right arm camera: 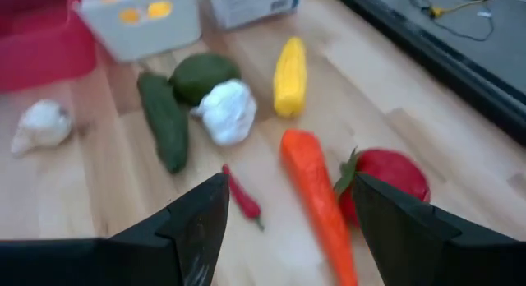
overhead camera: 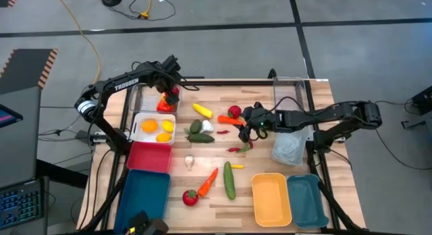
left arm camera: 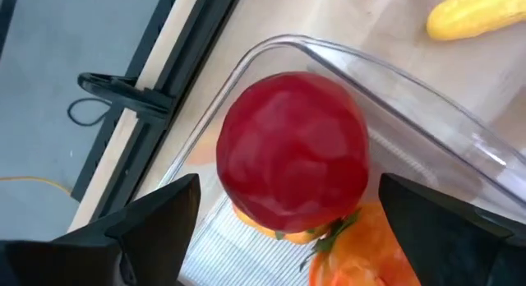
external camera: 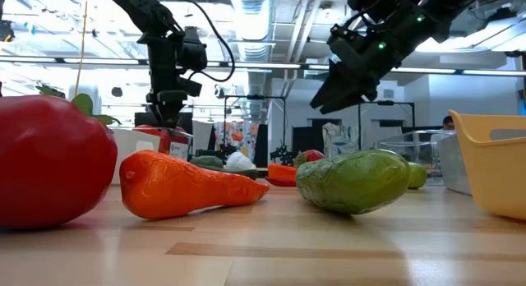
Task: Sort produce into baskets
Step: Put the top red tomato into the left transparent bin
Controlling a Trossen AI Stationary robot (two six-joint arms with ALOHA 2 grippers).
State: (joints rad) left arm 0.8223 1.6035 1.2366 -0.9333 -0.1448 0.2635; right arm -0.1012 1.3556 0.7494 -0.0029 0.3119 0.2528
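Your left gripper [overhead camera: 169, 93] hung over the clear basket [overhead camera: 143, 94] in the upper left of the overhead frame, its fingers [left arm camera: 148, 224] spread apart with nothing clamped; in the left wrist frame a red tomato [left arm camera: 293, 150] sat between them, lying in that basket on top of an orange piece [left arm camera: 374, 245], and I could not tell whether the fingers touched it. Your right gripper [overhead camera: 251, 127] was poised above the loose produce at the centre of the table [overhead camera: 223, 201], jaws likewise parted and empty, and its wrist frame showed an orange carrot [right arm camera: 316, 200] touching a second red tomato [right arm camera: 390, 177], a small red chilli [right arm camera: 241, 196], a white garlic [right arm camera: 228, 112], a yellow squash [right arm camera: 289, 76] and a dark green cucumber [right arm camera: 163, 120] below it. Just under the clear basket in the overhead frame you had the white basket [overhead camera: 137, 119] holding yellow-orange pieces [overhead camera: 150, 125], then the pink-red basket [overhead camera: 149, 157] and the large dark teal basket [overhead camera: 143, 194] toward the lower left. The orange-yellow basket [overhead camera: 271, 200] and the small teal basket [overhead camera: 307, 200] stood side by side at the lower right, both without produce, and another carrot [overhead camera: 208, 181], tomato [overhead camera: 190, 198] and cucumber [overhead camera: 229, 179] lay near the bottom centre
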